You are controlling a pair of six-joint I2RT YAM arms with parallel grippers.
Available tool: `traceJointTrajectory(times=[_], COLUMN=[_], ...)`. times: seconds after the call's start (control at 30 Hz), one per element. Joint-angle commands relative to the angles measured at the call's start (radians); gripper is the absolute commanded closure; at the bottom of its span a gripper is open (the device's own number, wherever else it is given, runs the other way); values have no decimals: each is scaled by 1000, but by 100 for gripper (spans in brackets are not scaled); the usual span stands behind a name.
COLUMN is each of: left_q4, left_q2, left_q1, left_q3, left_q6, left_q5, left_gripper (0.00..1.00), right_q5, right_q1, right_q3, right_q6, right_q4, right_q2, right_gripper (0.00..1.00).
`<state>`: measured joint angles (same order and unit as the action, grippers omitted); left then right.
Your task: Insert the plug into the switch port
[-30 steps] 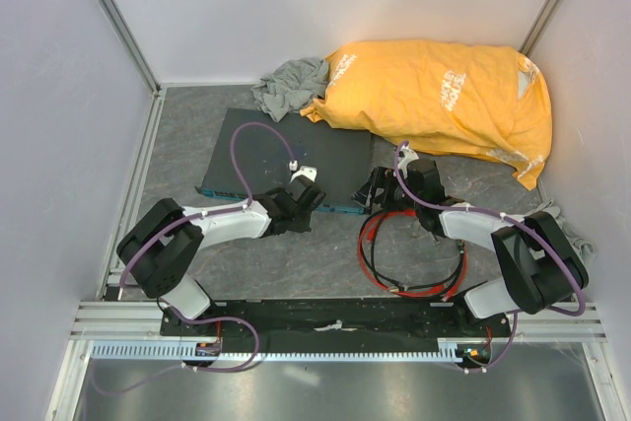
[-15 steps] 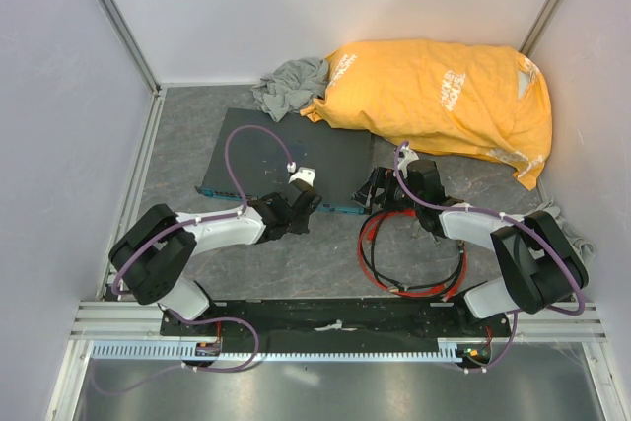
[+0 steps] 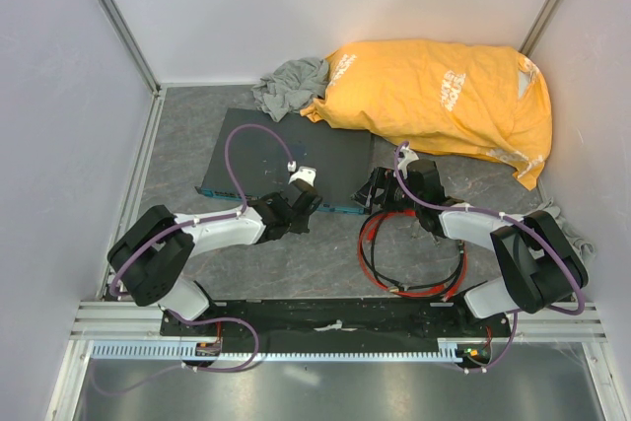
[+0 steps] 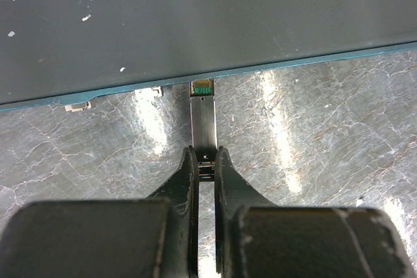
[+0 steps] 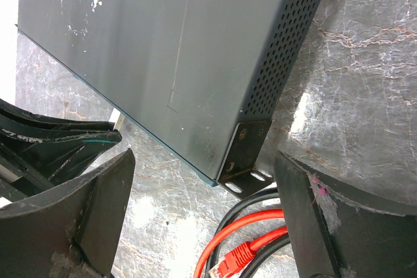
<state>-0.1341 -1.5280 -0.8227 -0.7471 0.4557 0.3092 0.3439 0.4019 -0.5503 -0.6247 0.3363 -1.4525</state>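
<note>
Plug (image 4: 202, 118) nosed at the switch's (image 4: 195, 24) front edge
Your left pincer (image 4: 206, 154) pinches its tail; long axis square to that edge, so push straight ahead; right pincer (image 5: 202, 167) spread, farther off.

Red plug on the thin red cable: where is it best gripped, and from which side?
Grip the red plug across its short body, behind its tip, from above: it lies flat on the marbled table, a black cable close beside.

Overhead view, wrist close-ups sharing switch (image 3: 264, 150)
</note>
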Motion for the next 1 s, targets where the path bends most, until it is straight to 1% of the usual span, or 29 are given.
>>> traceJointTrajectory(times=[0.0, 0.27, 0.43, 0.57, 0.6, 0.7, 0.97], left_q4=[142, 168, 168, 140, 87, 29, 4], left_q2=[60, 74, 42, 17, 11, 3, 11], left_q1=[4, -3, -4, -4, -4, -4, -4], left_q3=[-32, -29, -29, -41, -44, -46, -38], left_q6=[-2, -15, -12, 14, 29, 55, 66], left_q5=[96, 97, 91, 74, 73, 67, 61], left_gripper=[99, 99, 98, 99, 99, 98, 98], right_q5=[18, 18, 18, 18, 20, 20, 23], right_q1=[0, 0, 0, 0, 0, 0, 0], right_q3=[6, 4, 4, 4, 4, 4, 4], right_q6=[-3, -1, -1, -3, -3, -3, -7], right_q4=[44, 43, 43, 41, 41, 43, 49], right_q2=[-2, 0, 0, 0, 0, 0, -3], right_gripper=[6, 6, 5, 6, 6, 5, 6])
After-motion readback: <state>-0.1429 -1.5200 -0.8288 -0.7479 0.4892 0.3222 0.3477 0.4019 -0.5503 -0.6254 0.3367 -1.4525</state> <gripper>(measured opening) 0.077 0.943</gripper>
